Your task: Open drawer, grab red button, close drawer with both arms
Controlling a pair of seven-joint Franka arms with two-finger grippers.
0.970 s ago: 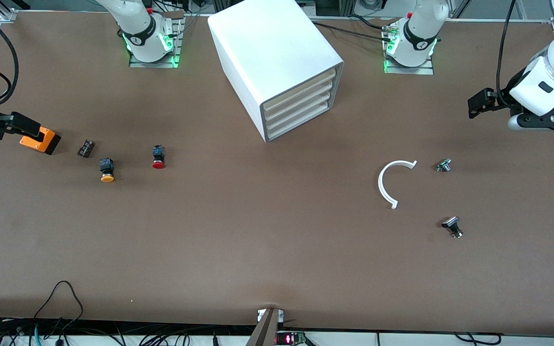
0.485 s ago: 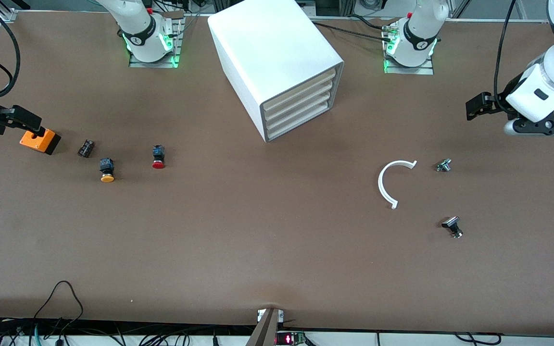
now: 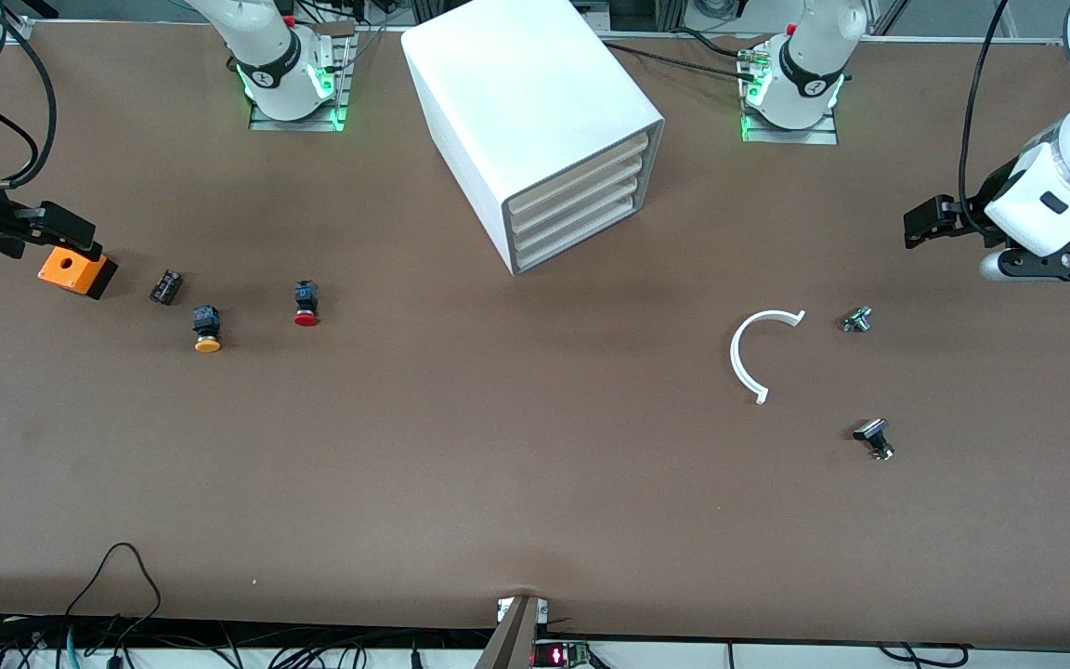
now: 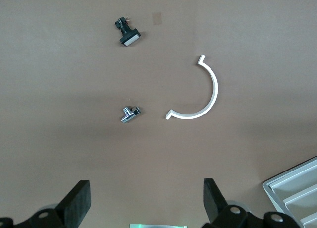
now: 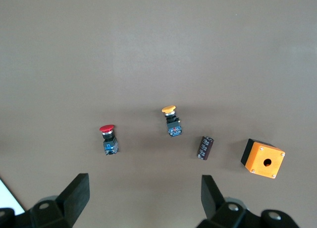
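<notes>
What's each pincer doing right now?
Left pincer: open, empty, above the table near the metal fitting.
Right pincer: open, empty, above the table beside the orange box.

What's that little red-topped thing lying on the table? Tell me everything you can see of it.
It is the button: a small push button with a round red mushroom cap on a dark, blocky body showing a bit of blue. It lies on its side on the brown table, cap toward the front camera. Nothing touches it; no claw is near. A like yellow-capped button lies beside it, toward the right arm's end, slightly nearer the camera.
</notes>
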